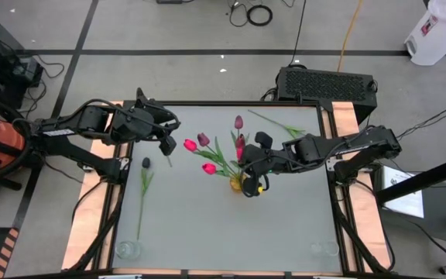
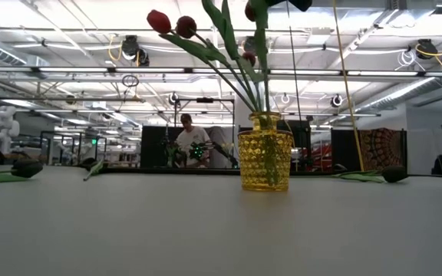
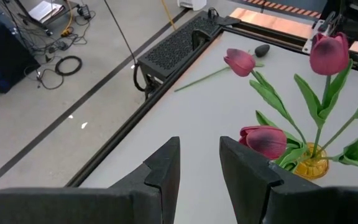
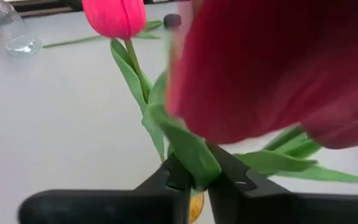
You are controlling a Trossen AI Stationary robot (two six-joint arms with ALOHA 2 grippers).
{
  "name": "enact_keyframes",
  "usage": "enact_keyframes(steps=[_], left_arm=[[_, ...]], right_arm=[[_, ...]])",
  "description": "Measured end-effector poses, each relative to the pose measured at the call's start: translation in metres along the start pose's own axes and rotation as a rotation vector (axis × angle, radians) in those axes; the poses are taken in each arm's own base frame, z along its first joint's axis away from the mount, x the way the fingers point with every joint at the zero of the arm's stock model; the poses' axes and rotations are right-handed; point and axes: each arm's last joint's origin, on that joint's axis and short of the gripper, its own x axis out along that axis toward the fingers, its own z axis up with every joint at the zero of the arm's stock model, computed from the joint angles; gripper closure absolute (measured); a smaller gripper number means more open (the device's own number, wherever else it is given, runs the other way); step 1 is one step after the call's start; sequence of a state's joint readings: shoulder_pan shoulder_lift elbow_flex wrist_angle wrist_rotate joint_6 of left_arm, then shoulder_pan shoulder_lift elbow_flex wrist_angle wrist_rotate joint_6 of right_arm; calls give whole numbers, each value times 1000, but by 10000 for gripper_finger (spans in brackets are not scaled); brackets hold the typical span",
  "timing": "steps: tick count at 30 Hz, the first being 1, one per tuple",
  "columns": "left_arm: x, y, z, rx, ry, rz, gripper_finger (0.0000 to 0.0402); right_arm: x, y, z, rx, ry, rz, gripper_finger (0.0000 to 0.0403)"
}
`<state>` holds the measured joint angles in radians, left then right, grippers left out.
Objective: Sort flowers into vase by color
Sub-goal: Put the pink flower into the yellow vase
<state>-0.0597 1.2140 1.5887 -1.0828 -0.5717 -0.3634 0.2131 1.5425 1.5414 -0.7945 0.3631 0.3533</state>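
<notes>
right tool [image 4: 191, 180] pinched on red tulip [image 4: 272, 68] stem, held over yellow vase [image 1: 237, 183] at frame centre for insertion | left tool [image 3: 199, 163] parted, empty, parked upper left

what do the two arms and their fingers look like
Both arms are dark, nearly black, with jointed boxy segments. The left arm and right arm each end in a two-finger gripper. The left gripper has flat, matte black, blocky fingers; the right gripper looks the same.
</notes>
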Motion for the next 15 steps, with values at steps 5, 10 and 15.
enact_keyframes(steps=[5,10,15], left_arm=[[0,0,0,0,0,0,281],[0,0,0,0,0,0,281],[0,0,0,-1,0,1,281]], right_arm=[[-1,4,2,-16,-27,12,316],[-1,4,1,-15,-25,12,269],[-2,4,1,-12,-27,13,229]])
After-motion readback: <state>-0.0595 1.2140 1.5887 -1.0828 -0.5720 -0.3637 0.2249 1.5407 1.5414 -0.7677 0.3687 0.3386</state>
